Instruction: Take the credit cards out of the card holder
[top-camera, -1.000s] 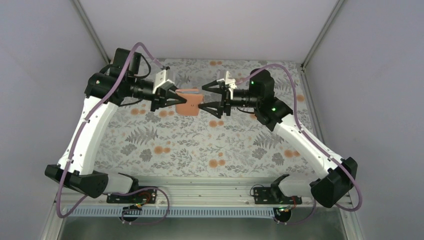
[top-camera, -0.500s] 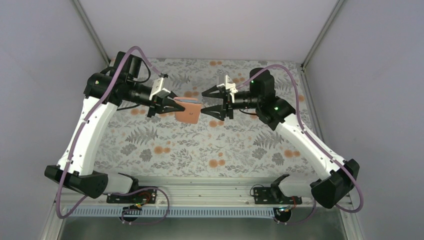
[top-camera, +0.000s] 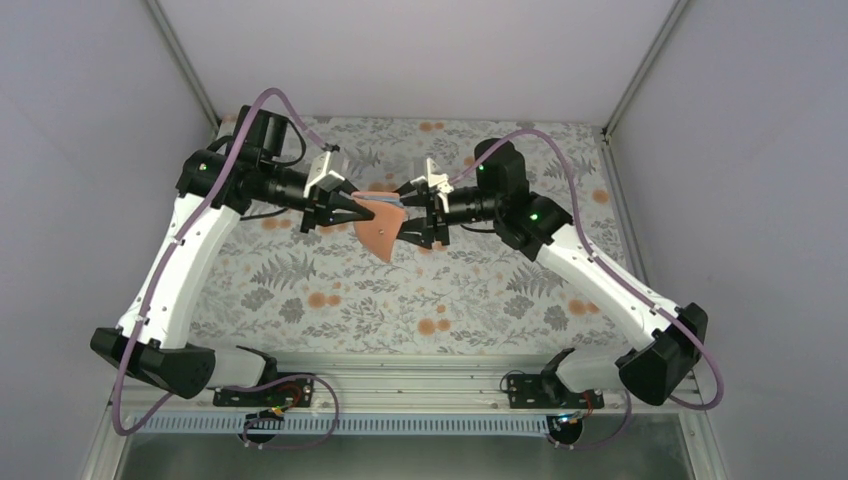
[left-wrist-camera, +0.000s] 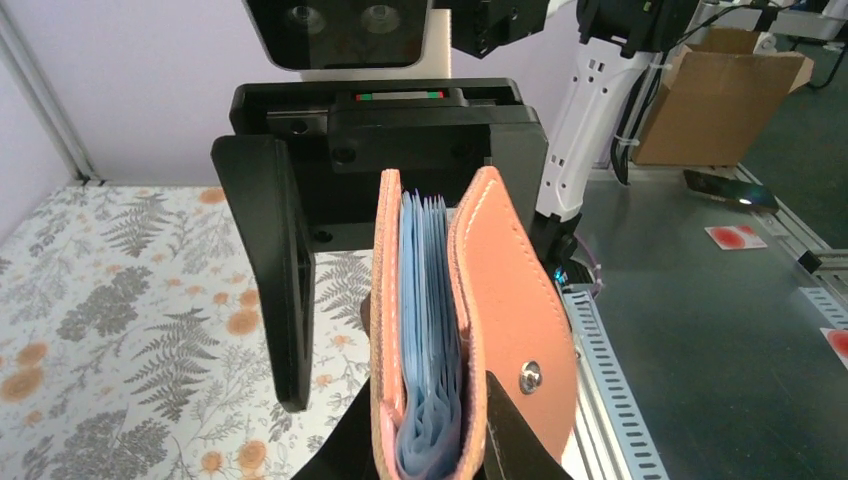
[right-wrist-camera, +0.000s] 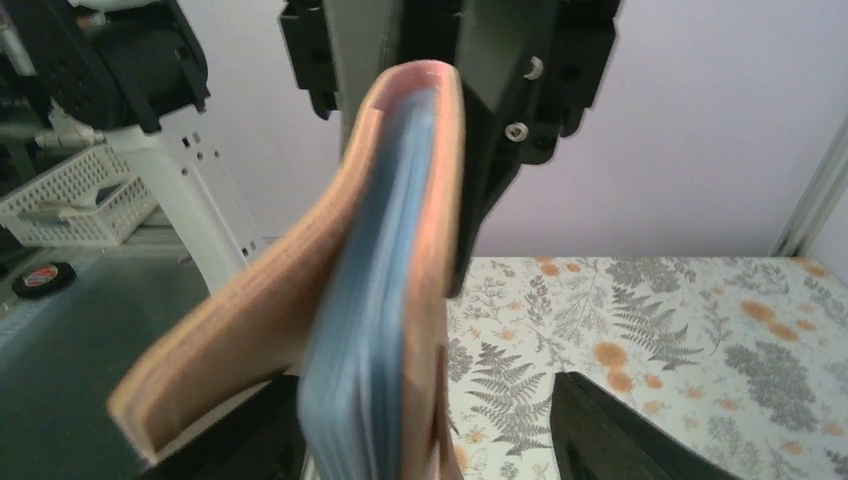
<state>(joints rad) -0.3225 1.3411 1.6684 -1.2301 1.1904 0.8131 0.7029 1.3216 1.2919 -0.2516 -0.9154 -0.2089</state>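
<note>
The card holder (top-camera: 380, 228) hangs above the table's middle, tan-brown outside with light blue pockets. My left gripper (top-camera: 358, 210) is shut on its left end. In the left wrist view the card holder (left-wrist-camera: 510, 290) stands on edge in the left gripper (left-wrist-camera: 425, 445), slightly parted, a snap stud on its flap. My right gripper (top-camera: 408, 212) is open and straddles the holder's right edge. In the right wrist view the card holder (right-wrist-camera: 390, 250) sits blurred between the right gripper (right-wrist-camera: 425, 440) jaws, near the left one, with a gap to the right finger (right-wrist-camera: 600, 430). The credit cards are hidden.
A floral cloth (top-camera: 450, 290) covers the table, with pale walls on three sides. A metal rail (top-camera: 420, 375) with the arm bases runs along the near edge. Off the table are a cardboard box (left-wrist-camera: 715, 100) and a white basket (right-wrist-camera: 60, 200).
My right gripper has moved left and narrowed, so its jaws now straddle the holder's edge. The left gripper has turned a little, and the holder's flap now hangs tilted.
</note>
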